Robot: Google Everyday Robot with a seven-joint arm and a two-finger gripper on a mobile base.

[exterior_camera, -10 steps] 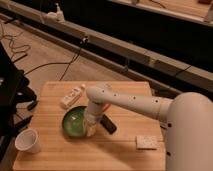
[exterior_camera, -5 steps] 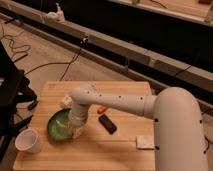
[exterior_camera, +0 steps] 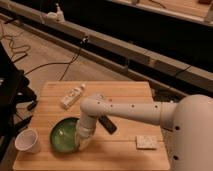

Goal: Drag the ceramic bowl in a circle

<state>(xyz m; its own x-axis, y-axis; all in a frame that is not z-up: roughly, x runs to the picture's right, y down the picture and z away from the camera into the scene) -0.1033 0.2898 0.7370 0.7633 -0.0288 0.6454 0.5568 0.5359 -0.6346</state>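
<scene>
The white arm (exterior_camera: 135,111) enters from the right edge of the camera view, where its bulky housing fills the lower right corner. It runs leftward, roughly level, to a rounded elbow, then bends straight down. The gripper (exterior_camera: 83,142) points downward at the lower end of that wrist section.

A glossy green ceramic bowl (exterior_camera: 64,135) with a darker rim catches the light on a pale wooden table (exterior_camera: 125,90) of visible plank grain and matt finish. The robot arm (exterior_camera: 130,110), cased in smooth white plastic with a soft sheen, reaches down to the gripper (exterior_camera: 83,141) at the bowl's right edge. Beside the bowl stands a matt white cup (exterior_camera: 27,141), seemingly paper. A dark, matt bar (exterior_camera: 108,125) and a speckled, rough-looking pale sponge (exterior_camera: 146,142) lie near.
</scene>
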